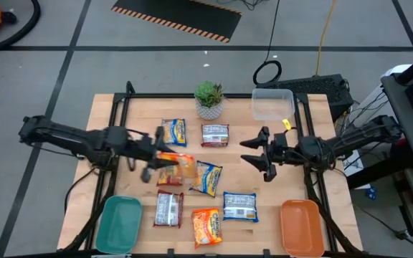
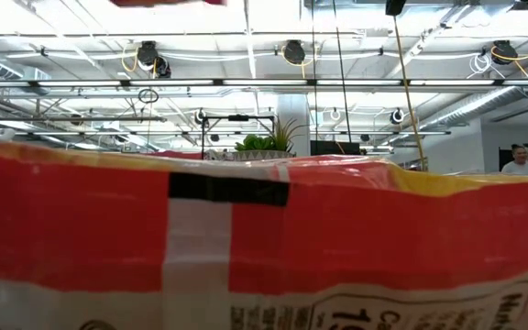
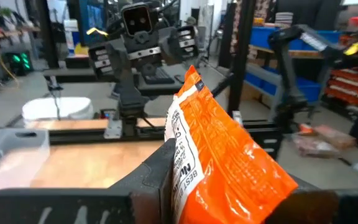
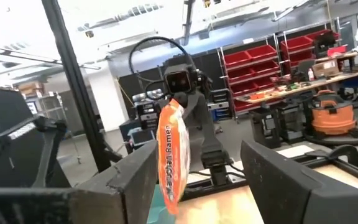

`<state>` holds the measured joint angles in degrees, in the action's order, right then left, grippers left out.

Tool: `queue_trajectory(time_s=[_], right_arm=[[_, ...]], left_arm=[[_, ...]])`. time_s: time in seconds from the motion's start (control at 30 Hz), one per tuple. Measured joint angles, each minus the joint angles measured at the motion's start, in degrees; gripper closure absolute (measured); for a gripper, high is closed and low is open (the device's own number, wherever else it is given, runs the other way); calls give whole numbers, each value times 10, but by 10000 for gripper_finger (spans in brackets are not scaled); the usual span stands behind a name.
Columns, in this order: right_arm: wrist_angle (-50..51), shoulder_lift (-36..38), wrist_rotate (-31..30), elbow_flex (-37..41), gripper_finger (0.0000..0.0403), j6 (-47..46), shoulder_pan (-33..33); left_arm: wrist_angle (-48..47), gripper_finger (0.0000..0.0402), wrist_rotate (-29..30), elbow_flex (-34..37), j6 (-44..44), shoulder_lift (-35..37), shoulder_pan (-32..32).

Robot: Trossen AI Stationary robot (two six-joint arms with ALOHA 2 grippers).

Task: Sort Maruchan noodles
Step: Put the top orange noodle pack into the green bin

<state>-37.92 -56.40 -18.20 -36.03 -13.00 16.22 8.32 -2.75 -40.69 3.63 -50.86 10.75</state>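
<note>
Fingers, left: from my seat, the left gripper [image 1: 165, 162] is clamped on an orange packet [image 1: 178, 164], held over the middle of the desk [image 1: 106, 115].
Fingers, right: the right gripper [image 1: 258, 153] stands with its fingers apart, nothing between them, over the desk's right half.
High view, packets: seven more lie flat: one partly hidden beneath the held packet, a yellow-and-blue packet [image 1: 174, 132] near the potted plant [image 1: 209, 99], a dark red packet [image 1: 215, 135] beside it, a second yellow-and-blue packet [image 1: 206, 178] at centre, a second dark red packet [image 1: 168, 209], a second orange packet [image 1: 206, 227] and a blue-white packet [image 1: 239, 206] toward the near edge.
High view, containers: teal tray [image 1: 118, 223] at the near left, orange tray [image 1: 302, 226] at the near right, clear tub [image 1: 272, 104] at the far right.
Low view: one packet wrapper fills nearly the whole picture, so I cannot see either arm; the plant's leaves and the ceiling show above it.
Left wrist view: the held packet [image 3: 219, 149] stands upright between the fingers [image 3: 160, 171], its lower end cut off.
Right wrist view: the fingers [image 4: 135, 174] frame an open gap; the held packet [image 4: 169, 152] shows edge-on, farther off.
</note>
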Motion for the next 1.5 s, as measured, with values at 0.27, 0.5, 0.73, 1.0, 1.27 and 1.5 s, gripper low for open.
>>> queue_trajectory(time_s=[0.27, 0.5, 0.73, 1.0, 1.27, 1.5], right_arm=[[30, 0, 2, 0, 179, -23, 0], [46, 0, 4, 0, 179, -47, 0], [67, 0, 4, 0, 179, -79, 13], [56, 0, 4, 0, 179, -79, 27], [56, 0, 4, 0, 179, -78, 28], [56, 0, 4, 0, 179, -78, 28]], left_arm=[[-145, 286, 25, 0, 55, 109, 79], [-217, 286, 58, 0, 120, 132, 151], [-280, 286, 79, 0, 186, 130, 202], [-373, 286, 138, 0, 294, 139, 260], [-457, 286, 169, 0, 326, 138, 355], [-515, 286, 229, 0, 375, 138, 438]])
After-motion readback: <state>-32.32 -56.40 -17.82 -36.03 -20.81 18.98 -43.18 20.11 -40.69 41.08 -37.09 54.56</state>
